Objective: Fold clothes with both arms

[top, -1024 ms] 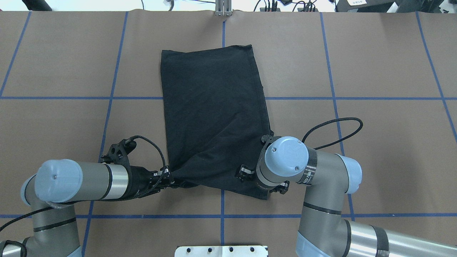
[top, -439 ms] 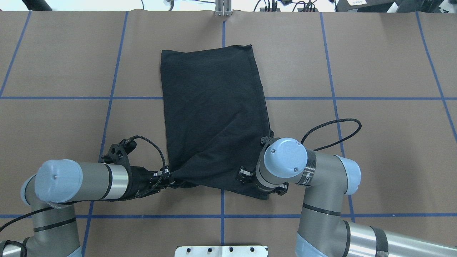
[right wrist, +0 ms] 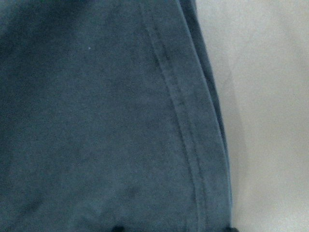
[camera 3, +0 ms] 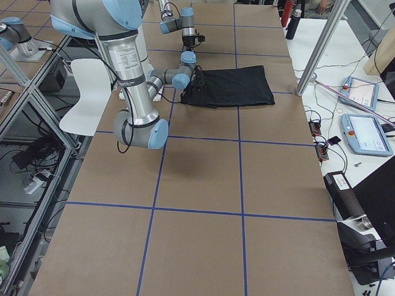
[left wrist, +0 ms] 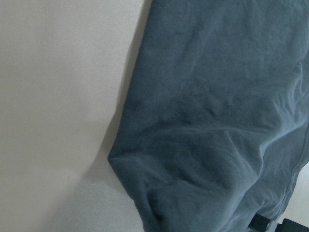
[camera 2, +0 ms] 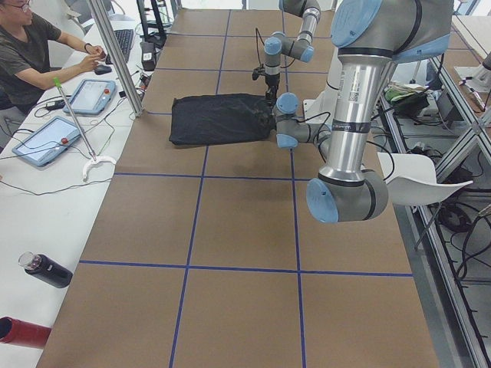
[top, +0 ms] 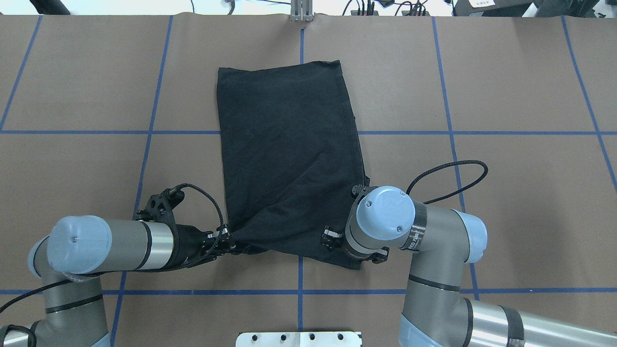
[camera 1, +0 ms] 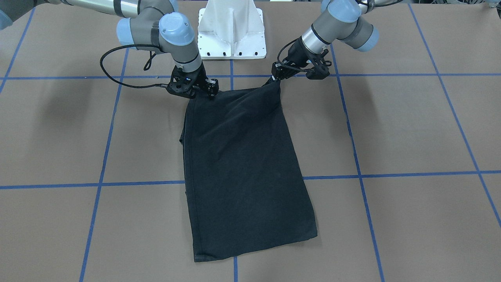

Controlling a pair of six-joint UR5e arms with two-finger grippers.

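Note:
The black T-shirt (top: pixel 289 154) lies folded into a long rectangle in the middle of the table, plain side up, with no logo showing. My left gripper (top: pixel 231 242) is shut on its near left corner and holds that corner (camera 1: pixel 275 79) slightly off the table. My right gripper (camera 1: pixel 197 95) is closing on the near right corner; from overhead its fingers are hidden under the wrist. The near hem sags between the two grippers. Both wrist views are filled with dark cloth (left wrist: pixel 217 121) (right wrist: pixel 96 121) over pale table.
The white pedestal (camera 1: pixel 231 31) stands just behind the shirt's near edge. Blue tape lines (top: pixel 144 132) grid the brown table. A seated person (camera 2: pixel 34 46) with tablets, an upright metal post (camera 2: pixel 115 57) and a bottle (camera 2: pixel 46 270) are along the far side.
My right wrist has edged slightly left and toward the robot, its cable loop shifting with it. The left arm and the shirt have barely moved.

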